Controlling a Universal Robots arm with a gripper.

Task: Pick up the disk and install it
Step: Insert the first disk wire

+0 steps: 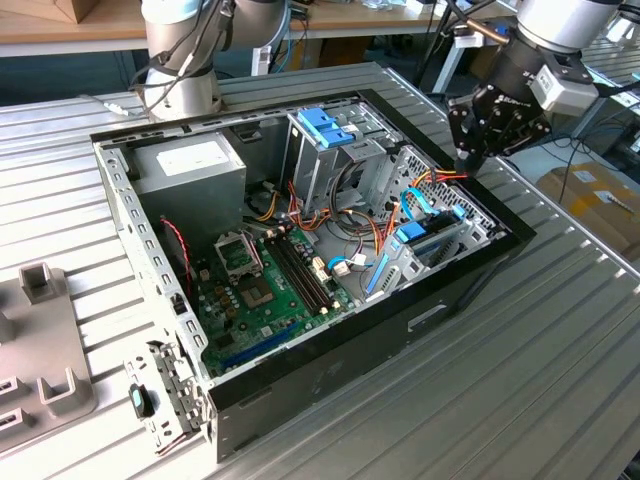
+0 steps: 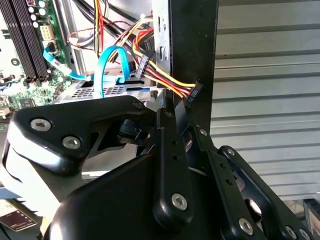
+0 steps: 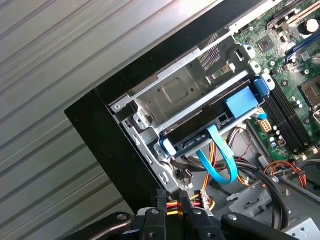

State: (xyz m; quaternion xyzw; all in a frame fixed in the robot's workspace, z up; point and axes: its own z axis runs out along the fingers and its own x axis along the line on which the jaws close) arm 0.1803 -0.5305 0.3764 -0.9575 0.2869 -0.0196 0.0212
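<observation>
Disk (image 3: 210, 127) sits slotted flat in the metal drive bay (image 3: 170, 90) at the computer case's (image 1: 330, 385) corner, its long axis running along the bay, blue-framed end with the blue cable (image 3: 220, 160) facing the motherboard (image 1: 265, 290). Its label is hidden. Gripper (image 1: 487, 135) hovers above that corner, fingers (image 3: 172, 212) apparently closed, empty.

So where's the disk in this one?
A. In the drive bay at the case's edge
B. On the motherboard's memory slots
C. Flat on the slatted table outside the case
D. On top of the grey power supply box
A: in the first wrist view the disk, with its blue edge frame, sits in the metal drive bay just inside the black case wall, close to the hand.
</observation>
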